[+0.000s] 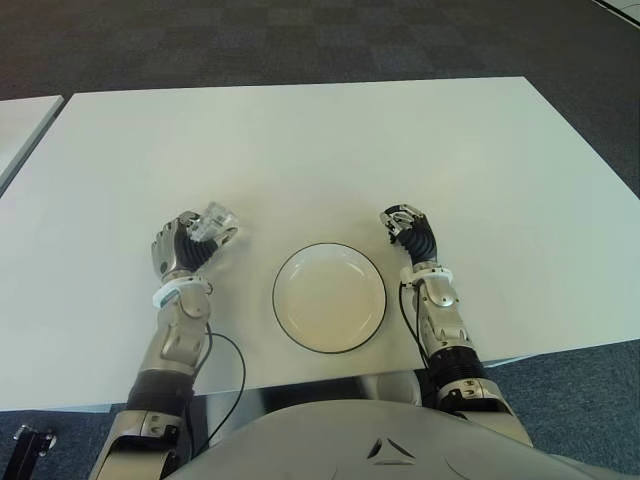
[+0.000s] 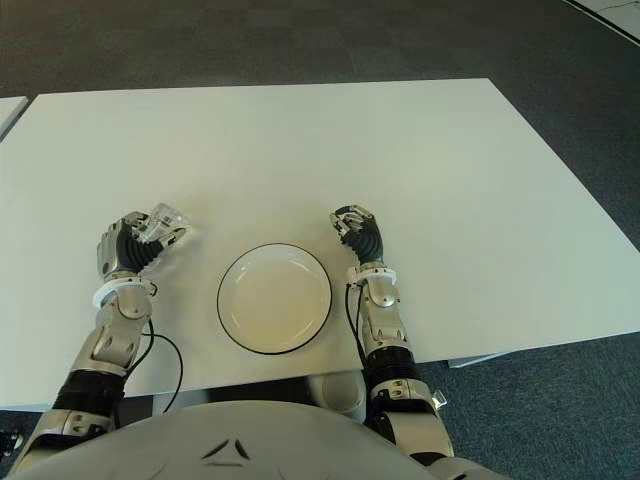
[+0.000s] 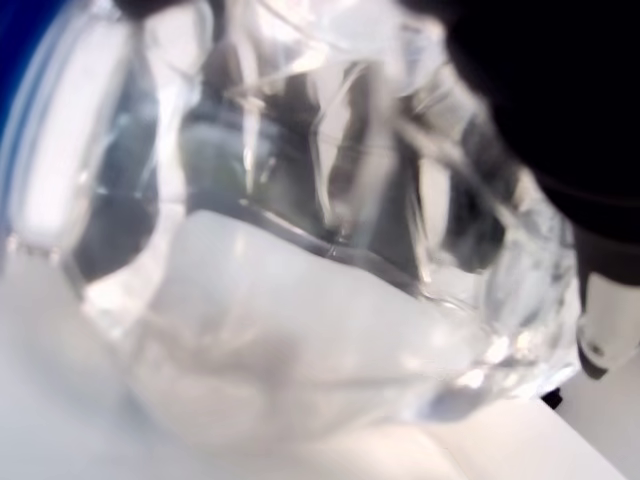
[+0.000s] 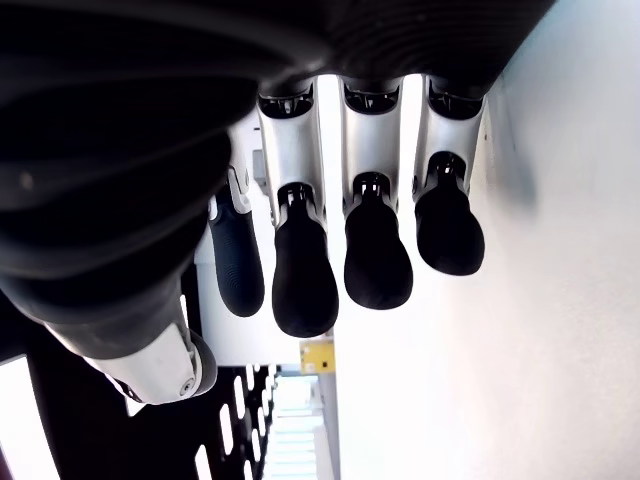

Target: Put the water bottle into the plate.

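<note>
A white table (image 1: 330,140) fills most of the view, its top plain and bare toward the far edge. Beyond it lies dark grey carpet (image 1: 300,40) in a faint checker of tiles, and a second pale tabletop (image 1: 20,125) shows at the left edge. No writing or label can be read anywhere.

The left hand (image 1: 180,250) is near the table's front edge, left of the plate (image 1: 329,297). Its fingers are curled around the bottle (image 1: 215,224), a clear crumpled plastic one that juts from the fist and fills the left wrist view (image 3: 300,280). The bottle is outside the plate.

The plate, white with a thin dark rim, sits between the hands.

The right hand (image 1: 410,232) shows just right of the plate, its fingers (image 4: 305,270) bent loosely and holding nothing.
</note>
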`<state>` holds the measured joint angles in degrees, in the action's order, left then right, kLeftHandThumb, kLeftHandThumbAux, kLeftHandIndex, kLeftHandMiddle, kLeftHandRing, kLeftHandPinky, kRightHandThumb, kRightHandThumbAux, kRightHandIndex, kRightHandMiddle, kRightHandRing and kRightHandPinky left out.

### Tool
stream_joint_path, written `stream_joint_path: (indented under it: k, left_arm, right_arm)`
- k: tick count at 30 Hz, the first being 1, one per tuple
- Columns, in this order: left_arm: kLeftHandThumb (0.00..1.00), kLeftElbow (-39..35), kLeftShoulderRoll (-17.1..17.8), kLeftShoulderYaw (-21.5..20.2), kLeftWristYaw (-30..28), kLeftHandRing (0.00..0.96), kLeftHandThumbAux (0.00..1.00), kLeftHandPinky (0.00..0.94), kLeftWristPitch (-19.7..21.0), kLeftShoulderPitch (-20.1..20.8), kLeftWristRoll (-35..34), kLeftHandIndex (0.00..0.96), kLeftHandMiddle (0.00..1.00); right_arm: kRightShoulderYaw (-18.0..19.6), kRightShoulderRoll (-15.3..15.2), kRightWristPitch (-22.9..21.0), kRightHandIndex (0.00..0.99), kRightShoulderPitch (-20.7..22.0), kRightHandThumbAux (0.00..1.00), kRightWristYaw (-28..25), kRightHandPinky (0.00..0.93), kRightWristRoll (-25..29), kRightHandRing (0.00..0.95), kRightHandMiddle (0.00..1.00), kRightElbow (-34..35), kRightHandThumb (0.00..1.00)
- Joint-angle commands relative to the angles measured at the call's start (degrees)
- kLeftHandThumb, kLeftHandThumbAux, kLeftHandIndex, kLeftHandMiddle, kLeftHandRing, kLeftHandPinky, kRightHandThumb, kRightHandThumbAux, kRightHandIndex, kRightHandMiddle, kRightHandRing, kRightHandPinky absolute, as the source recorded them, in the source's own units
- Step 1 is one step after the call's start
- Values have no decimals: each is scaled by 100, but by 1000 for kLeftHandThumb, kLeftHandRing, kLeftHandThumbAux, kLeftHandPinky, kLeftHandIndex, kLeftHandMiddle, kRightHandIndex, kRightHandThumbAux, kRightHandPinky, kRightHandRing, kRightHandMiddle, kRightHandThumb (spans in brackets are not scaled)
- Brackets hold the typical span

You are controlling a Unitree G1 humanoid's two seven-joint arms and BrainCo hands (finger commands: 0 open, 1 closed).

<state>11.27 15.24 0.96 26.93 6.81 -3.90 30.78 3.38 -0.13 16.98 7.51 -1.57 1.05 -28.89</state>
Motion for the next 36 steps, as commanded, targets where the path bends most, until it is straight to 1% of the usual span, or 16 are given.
stream_joint_path:
  k: [1,6,9,10,11,12,14,17,23,26,29,32,36]
  left_arm:
    - [999,-331,-23,-61,82,781,660,458,-395,-108,-108,411,527]
    - [1000,-645,-55,-37,-5,798,660,481,-707,-235,-194,398,518]
    - [1000,-1090,-116,97,-73,814,661,480,-1029,-363,-214,394,518]
    - [946,-1180,-132,124,-83,823,664,602,-1071,-385,-201,394,522]
    - [912,-1240,-129,146,-75,831,666,680,-1135,-399,-178,394,524]
    - [900,-1279,-127,158,-72,834,667,709,-1181,-410,-162,394,525]
    - [871,-1273,-99,194,44,846,669,779,-1415,-405,-68,394,529]
    - [857,-1259,-96,223,195,854,670,815,-1659,-386,73,394,531]
    - [851,-1253,-130,292,438,866,669,837,-1996,-286,403,395,535]
    - [852,-1280,-148,350,541,868,669,835,-2124,-227,588,396,537]
    - [852,-1238,-119,423,715,871,668,830,-2353,-147,796,398,539]
    - [853,-1252,-105,517,768,869,667,818,-2453,-87,972,399,539]
    - [854,-1346,-156,706,729,861,667,796,-2458,-54,1203,399,537]
  right_arm:
    - [9,1,-120,438,-23,727,-33,736,43,750,763,-162,704]
    - [11,-6,-116,438,-12,727,-28,739,33,752,764,-182,704]
    - [3,-4,-138,438,-14,727,4,734,5,749,762,-173,704]
    - [2,-4,-143,438,-13,727,9,730,1,747,760,-171,704]
    - [-2,-4,-147,438,-15,727,18,727,-7,746,759,-166,704]
    - [-5,-5,-149,438,-16,727,24,725,-13,745,758,-163,704]
    - [-11,-7,-160,438,-19,727,35,723,-23,742,755,-149,704]
    - [-18,-4,-182,438,-24,727,47,728,-26,741,753,-129,704]
    - [-16,1,-203,438,-29,727,25,733,-4,744,756,-106,704]
    - [-16,-4,-197,438,-26,727,1,734,9,745,758,-112,703]
    - [-19,-11,-178,438,-25,727,-13,738,7,748,762,-123,703]
    - [-22,-13,-171,438,-27,727,-14,739,3,750,764,-120,703]
    - [-29,-14,-166,438,-34,728,-12,734,-6,750,764,-111,703]
